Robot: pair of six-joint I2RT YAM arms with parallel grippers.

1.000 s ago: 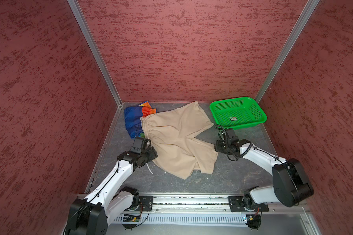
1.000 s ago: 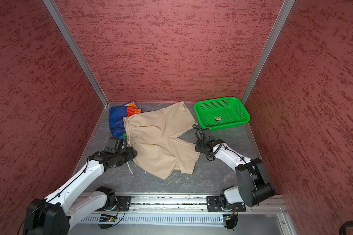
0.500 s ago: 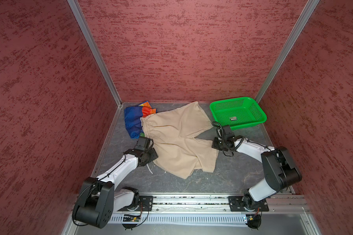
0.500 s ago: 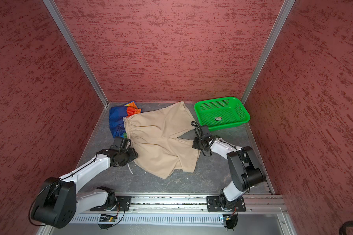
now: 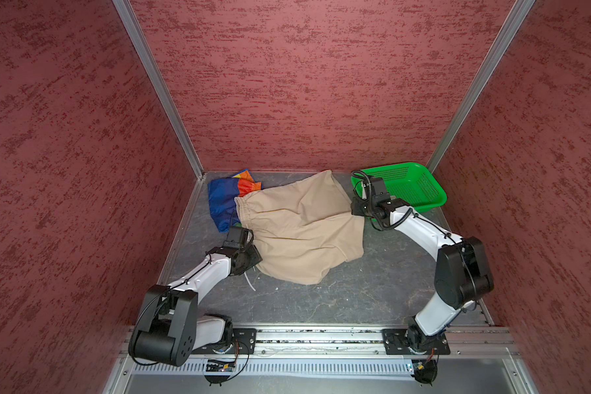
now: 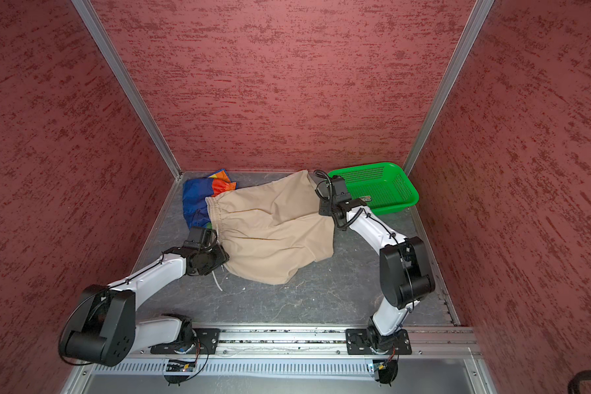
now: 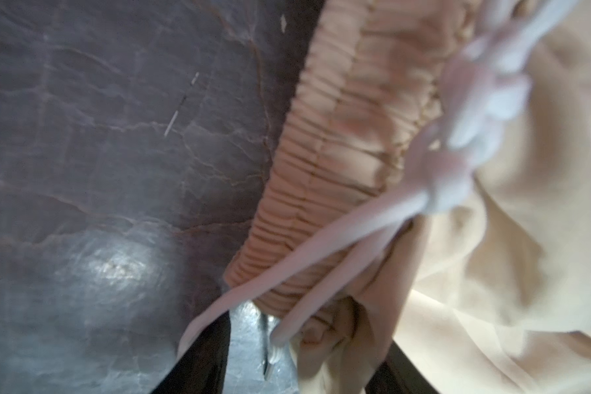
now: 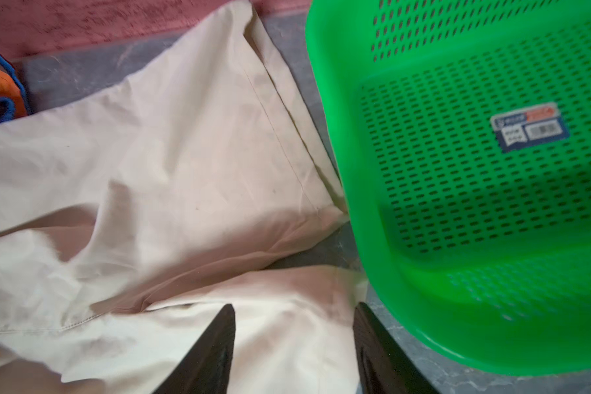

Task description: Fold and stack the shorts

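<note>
Rainbow shorts (image 5: 223,199) pt. under beige shorts (image 5: 301,232)

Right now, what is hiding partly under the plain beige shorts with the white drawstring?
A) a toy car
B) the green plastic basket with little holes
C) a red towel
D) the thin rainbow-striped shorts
D: in both top views the gathered waistband of the plain beige shorts lies over one edge of the thin rainbow-striped shorts, while the green plastic basket stands beside them.

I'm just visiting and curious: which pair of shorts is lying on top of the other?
The beige shorts, with the gathered waistband: it overlaps the rainbow-striped shorts, which peek out underneath it.
</note>
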